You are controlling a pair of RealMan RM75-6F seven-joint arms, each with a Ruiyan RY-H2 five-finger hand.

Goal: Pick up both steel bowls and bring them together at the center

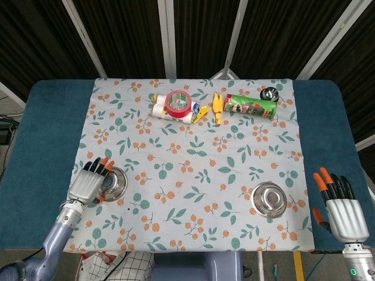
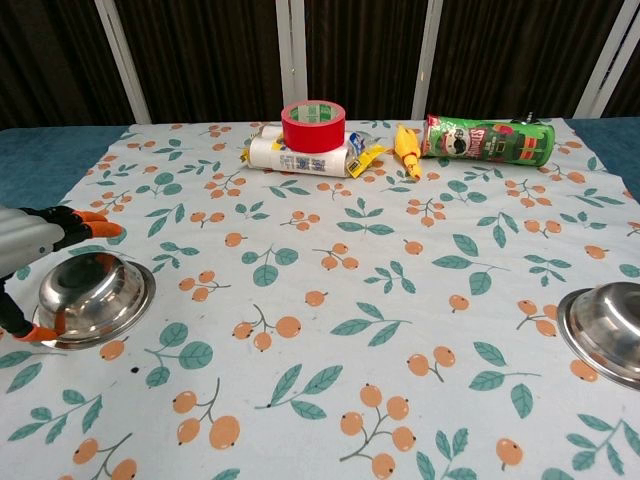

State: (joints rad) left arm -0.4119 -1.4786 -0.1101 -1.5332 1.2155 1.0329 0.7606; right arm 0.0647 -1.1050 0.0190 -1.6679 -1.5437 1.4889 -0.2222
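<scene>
Two steel bowls sit on the floral cloth. The left bowl lies near the cloth's left edge, and my left hand hovers over its left rim with fingers spread, holding nothing. Its thumb tip shows by the bowl's near-left rim. The right bowl rests near the front right. My right hand stays open off the cloth's right edge, well apart from that bowl, and appears only in the head view.
At the back of the cloth lie a red tape roll on a white pack, a yellow toy, a green chips can and a small dark ball. Blue table shows left and right of the cloth.
</scene>
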